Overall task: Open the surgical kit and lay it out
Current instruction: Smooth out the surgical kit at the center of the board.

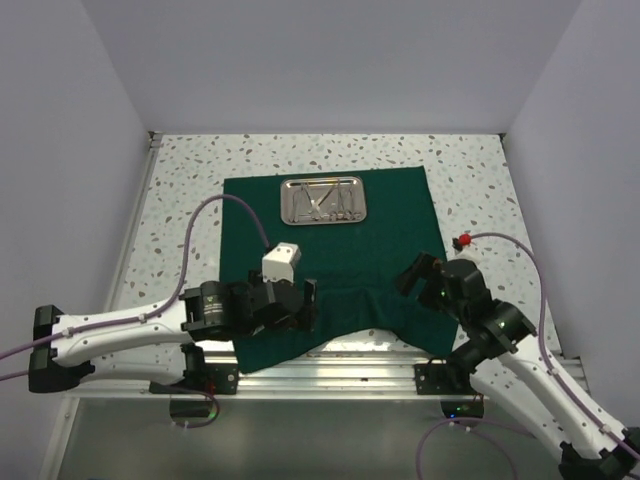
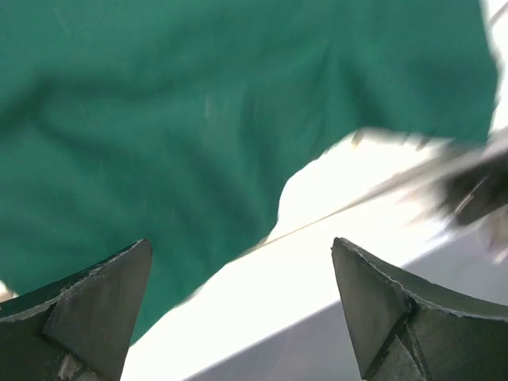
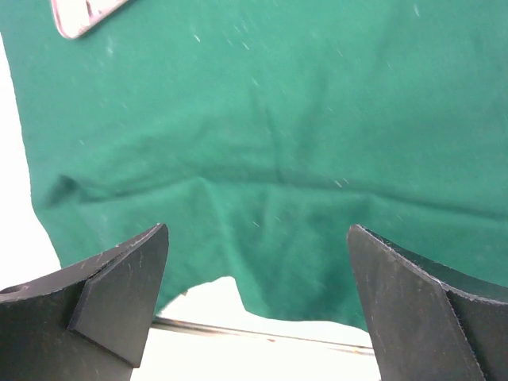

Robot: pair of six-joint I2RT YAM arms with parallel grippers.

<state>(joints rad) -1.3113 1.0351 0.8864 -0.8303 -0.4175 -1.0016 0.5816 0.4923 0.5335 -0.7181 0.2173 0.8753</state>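
Note:
The dark green cloth wrap (image 1: 350,250) lies unfolded and spread on the speckled table, and its near edge is wrinkled and curves inward at the middle. On its far part rests the steel tray (image 1: 323,199) with silver instruments (image 1: 335,203) inside. My left gripper (image 1: 303,305) hovers over the cloth's near left part, open, with nothing between its fingers (image 2: 95,305). The left wrist view is blurred and shows cloth (image 2: 159,119) and white table edge. My right gripper (image 1: 416,273) is open over the near right part of the cloth (image 3: 278,119). A tray corner (image 3: 79,12) shows at the top left of the right wrist view.
An aluminium rail (image 1: 330,372) runs along the near table edge just beyond the cloth. A red marker (image 1: 463,241) sits on the right arm's cable. White walls close in the table on the left, right and back.

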